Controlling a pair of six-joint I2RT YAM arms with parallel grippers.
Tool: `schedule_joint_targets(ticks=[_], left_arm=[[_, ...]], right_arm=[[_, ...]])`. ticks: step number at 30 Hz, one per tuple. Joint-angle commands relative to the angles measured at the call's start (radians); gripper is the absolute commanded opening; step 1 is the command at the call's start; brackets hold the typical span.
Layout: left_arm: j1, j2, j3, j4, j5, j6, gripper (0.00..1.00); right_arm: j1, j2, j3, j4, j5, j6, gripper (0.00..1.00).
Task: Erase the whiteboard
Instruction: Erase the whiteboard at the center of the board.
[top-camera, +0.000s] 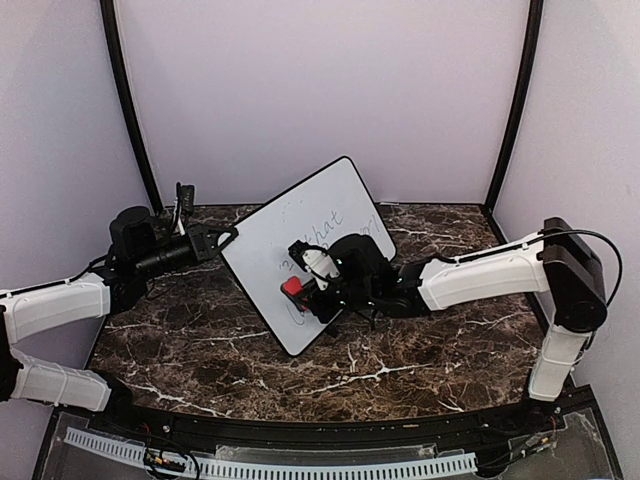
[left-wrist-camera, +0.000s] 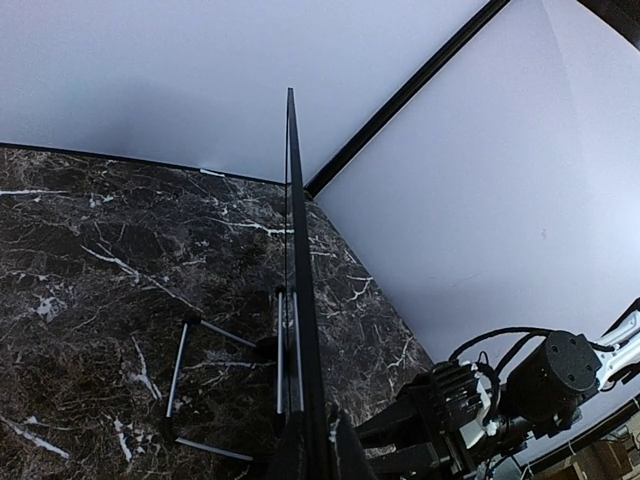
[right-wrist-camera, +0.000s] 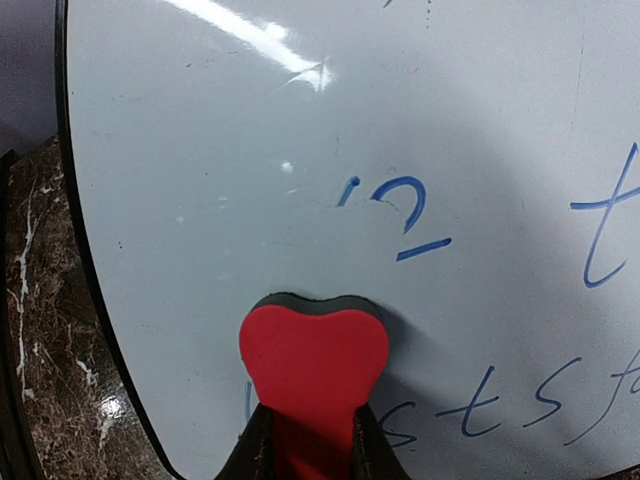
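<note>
We see the whiteboard (top-camera: 290, 225) propped at a tilt mid-table, its left edge clamped in the closed left gripper (top-camera: 226, 240), that arm reaching in high from the left. The right arm stretches leftward over the table (top-camera: 200, 350), the right gripper (top-camera: 303, 283) closed on a red eraser (right-wrist-camera: 315, 350) pressed against the written face

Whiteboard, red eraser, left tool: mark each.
whiteboard (top-camera: 265, 262), top external view, bare white face.
red eraser (right-wrist-camera: 314, 350), right wrist view, centre of red face.
left tool (top-camera: 222, 240), top external view, fingertips clamped on board edge.
</note>
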Motion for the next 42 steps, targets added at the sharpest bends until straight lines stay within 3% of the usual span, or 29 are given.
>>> schedule_joint_targets(ticks=[1,14,29,42], left_arm=[[-0.02,-0.041,0.019,0.152,0.142,-0.045,0.0],[-0.02,-0.048,0.017,0.152,0.142,-0.044,0.0],[-0.018,-0.046,0.018,0.152,0.142,-0.045,0.0],[-0.017,-0.045,0.017,0.147,0.135,-0.041,0.0]], right_arm=[[0.004,0.023,0.005,-0.028,0.014,0.022,0.02],[-0.014,0.104,0.293,-0.064,0.087,-0.043,0.03],[-0.018,-0.032,-0.053,0.047,0.067,0.055,0.04],[-0.017,0.084,0.173,-0.004,0.132,-0.013,0.17]])
